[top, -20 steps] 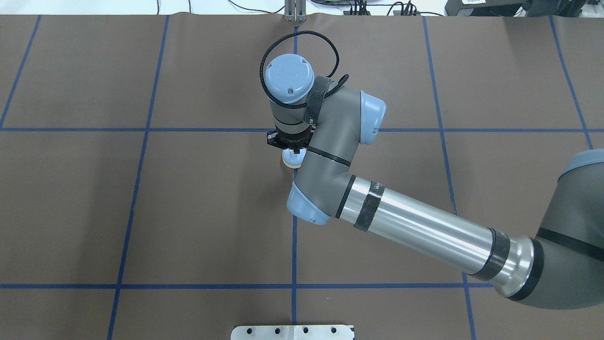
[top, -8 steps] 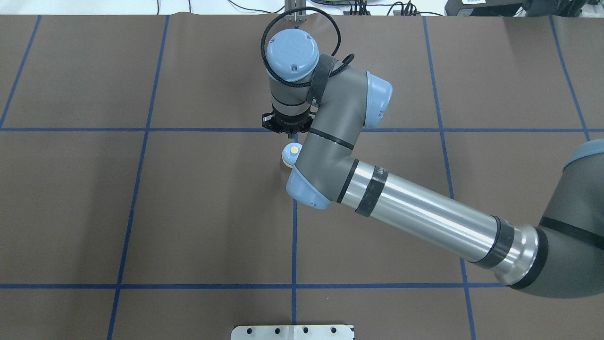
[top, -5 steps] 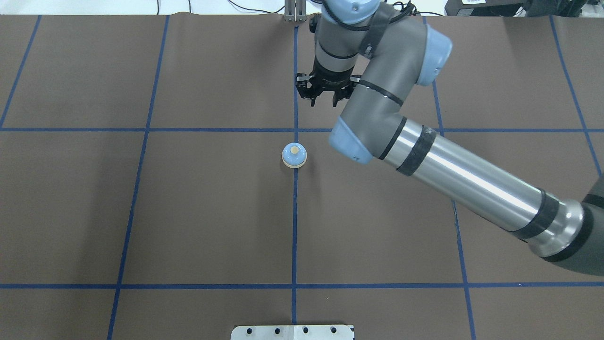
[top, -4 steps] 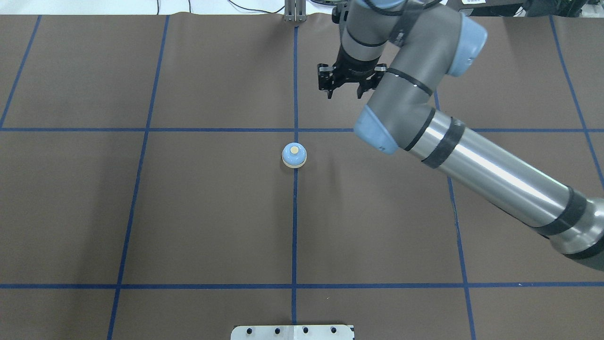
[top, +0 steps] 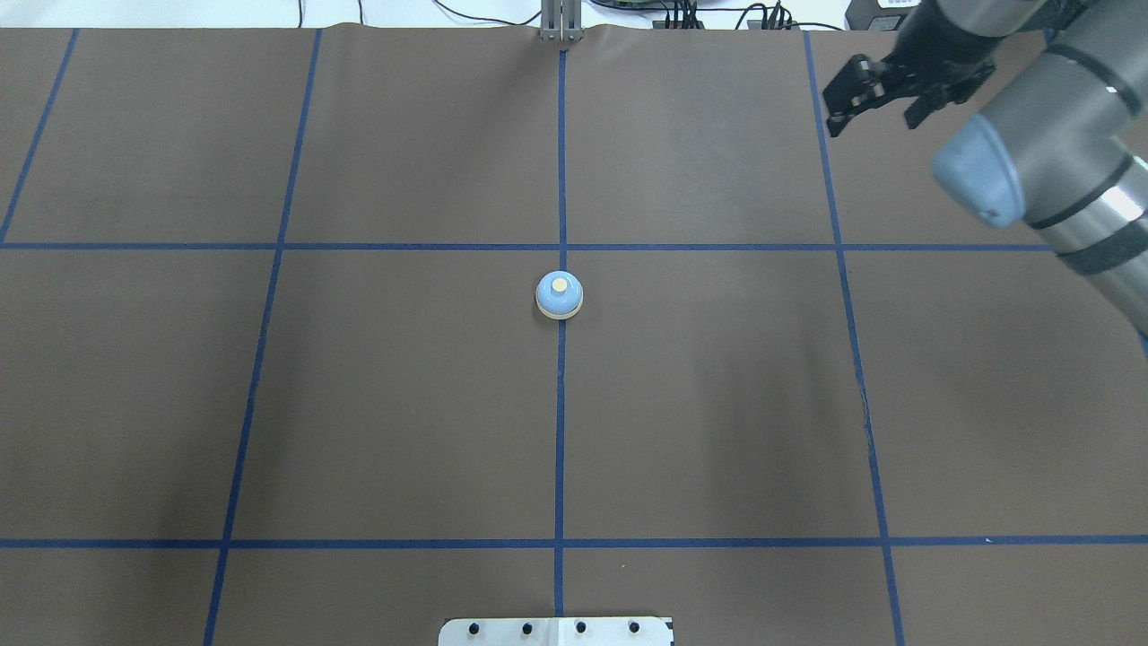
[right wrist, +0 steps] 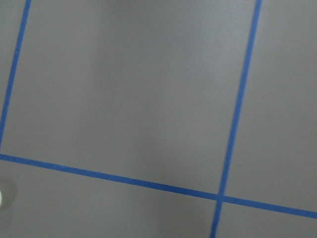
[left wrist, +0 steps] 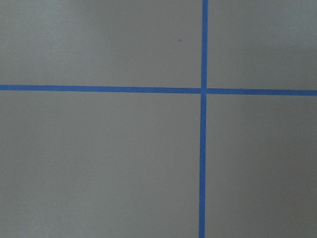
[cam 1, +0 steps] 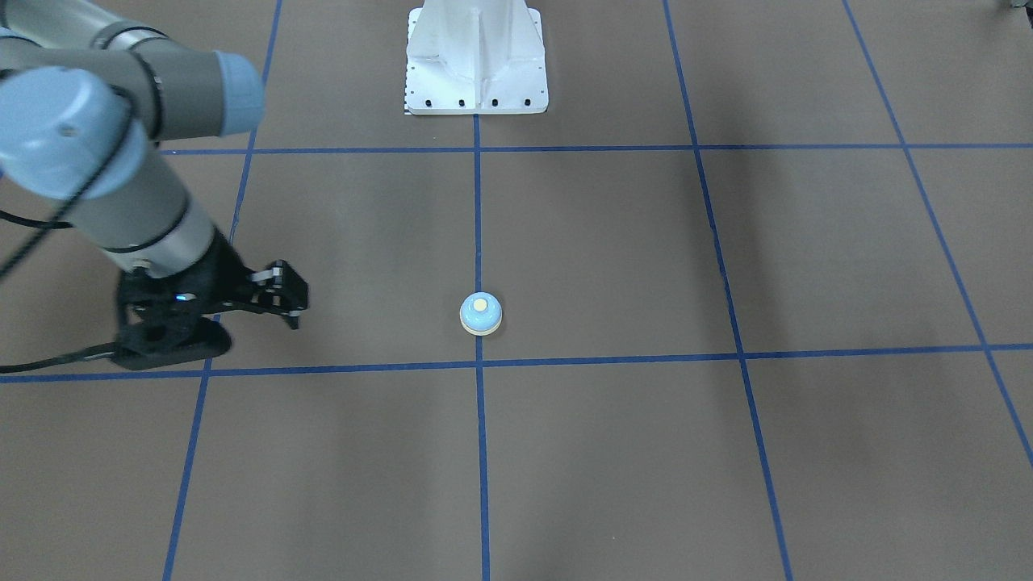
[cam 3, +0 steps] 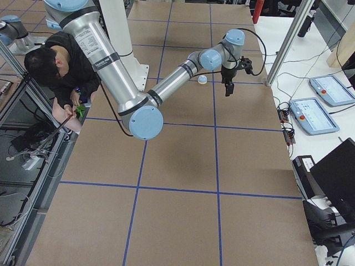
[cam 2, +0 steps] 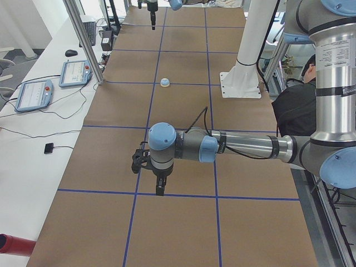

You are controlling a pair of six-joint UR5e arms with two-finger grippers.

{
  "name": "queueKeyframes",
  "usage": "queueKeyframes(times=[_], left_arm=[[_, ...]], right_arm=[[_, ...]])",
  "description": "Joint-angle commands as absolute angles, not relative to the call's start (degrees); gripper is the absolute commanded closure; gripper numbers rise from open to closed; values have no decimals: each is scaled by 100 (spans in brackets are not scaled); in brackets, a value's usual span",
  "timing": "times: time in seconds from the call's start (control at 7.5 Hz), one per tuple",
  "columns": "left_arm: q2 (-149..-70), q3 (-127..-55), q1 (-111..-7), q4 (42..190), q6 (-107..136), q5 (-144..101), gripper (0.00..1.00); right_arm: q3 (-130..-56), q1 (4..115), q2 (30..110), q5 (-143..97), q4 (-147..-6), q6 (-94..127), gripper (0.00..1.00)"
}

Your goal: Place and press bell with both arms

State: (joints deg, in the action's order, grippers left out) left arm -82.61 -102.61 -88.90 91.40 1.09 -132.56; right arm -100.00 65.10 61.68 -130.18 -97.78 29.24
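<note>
Right claw (top: 872,122) has swung away from the bell (top: 560,295), spread wide and empty; left claw (cam 2: 159,186): also empty, but cannot tell whether open.

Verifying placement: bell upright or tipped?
Upright. The bell sits flat on its cream base ring, button facing up, in overhead and front views.

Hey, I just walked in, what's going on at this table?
The bell stands by itself on the centre blue line of the table, with nothing touching it. The right pincer hangs open well off to one side, near the far edge. The left pincer hovers over the table's other end, pointing down; whether it is open cannot be told. Placing looks done, pressing too.
</note>
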Motion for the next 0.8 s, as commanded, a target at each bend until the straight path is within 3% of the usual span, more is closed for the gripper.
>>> queueKeyframes(times=[0.0,0.67], left_arm=[[-8105,-10598,-8807,9123,106,-13262,0],[-7664,-10670,-9078,9158,96,-13271,0]], right_arm=[[-10493,7423,7352,-13210,-9800,1617,1],[-10468,8778,9208,-13219,-9782,-885,1]])
